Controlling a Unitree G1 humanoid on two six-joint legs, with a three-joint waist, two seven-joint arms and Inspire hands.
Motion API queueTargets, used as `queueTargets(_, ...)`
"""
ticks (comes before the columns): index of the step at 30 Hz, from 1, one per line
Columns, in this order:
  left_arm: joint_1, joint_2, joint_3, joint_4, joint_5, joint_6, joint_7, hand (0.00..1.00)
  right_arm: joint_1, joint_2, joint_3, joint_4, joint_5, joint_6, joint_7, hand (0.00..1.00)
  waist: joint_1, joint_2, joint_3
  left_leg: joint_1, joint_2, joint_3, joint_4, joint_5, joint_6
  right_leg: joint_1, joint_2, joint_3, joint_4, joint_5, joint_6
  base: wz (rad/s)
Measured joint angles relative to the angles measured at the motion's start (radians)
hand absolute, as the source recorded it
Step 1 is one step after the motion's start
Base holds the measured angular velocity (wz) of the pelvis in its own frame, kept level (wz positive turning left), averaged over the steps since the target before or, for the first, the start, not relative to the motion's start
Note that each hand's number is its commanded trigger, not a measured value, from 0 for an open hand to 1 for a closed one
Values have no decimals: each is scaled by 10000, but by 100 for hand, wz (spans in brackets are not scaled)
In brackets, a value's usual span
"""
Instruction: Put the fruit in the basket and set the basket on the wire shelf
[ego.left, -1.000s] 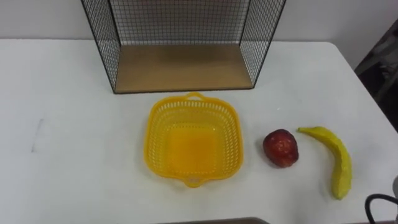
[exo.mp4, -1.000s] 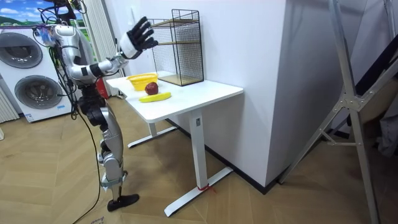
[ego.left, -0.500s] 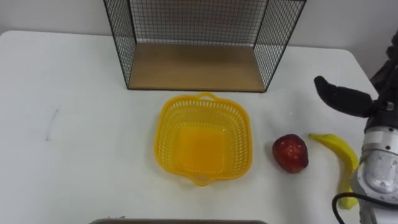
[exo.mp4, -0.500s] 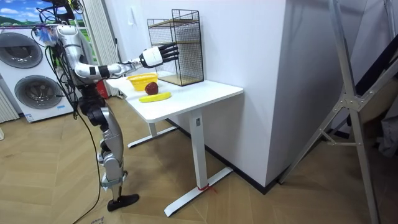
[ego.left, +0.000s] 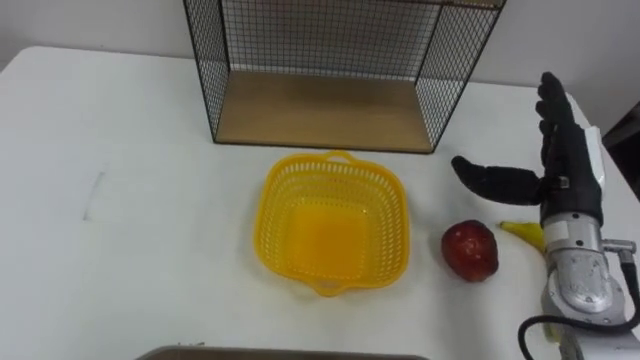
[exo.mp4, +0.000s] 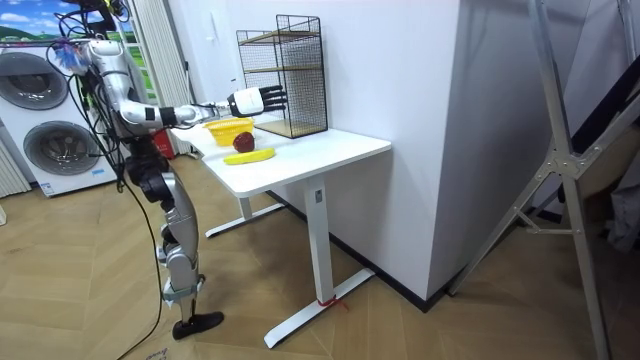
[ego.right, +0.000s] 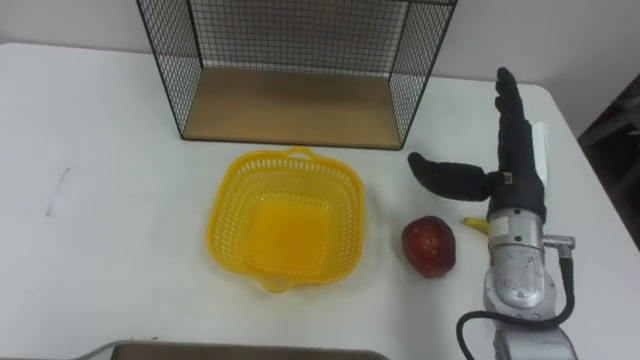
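Hovering over the banana (ego.left: 524, 232), the right hand (ego.left: 568, 178) has fingers straight and wide (thumb toward the apple (ego.left: 470, 250)); both fruits lie on the table (ego.left: 120, 200) beside the empty basket (ego.left: 275, 205).

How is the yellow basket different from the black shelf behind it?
The basket is yellow plastic; the shelf is black wire with a wooden floor. The basket is low and open on top; the shelf is taller and open in front. The basket lies nearer the robot, the shelf behind it. Both stand on the white table and hold nothing.
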Motion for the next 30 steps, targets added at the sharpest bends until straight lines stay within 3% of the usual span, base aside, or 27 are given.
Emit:
queueTargets(15, -74, 16, -4, 191, -5, 130, 123, 0, 820, 64, 310, 1052, -1100, 16, -9, 0, -106, 185, -59, 137, -1, 10, -20, 0, 0, 136, 2, 2, -23, 4, -5, 0)
queueTargets(30, -65, -19, -16, 445, -7, 234, 278, 0, 1476, 302, 586, 1514, -1550, -2, 664, 0, -122, 129, -81, 144, 2, 5, -39, 6, -9, 165, 2, 27, -2, 14, -22, 0)
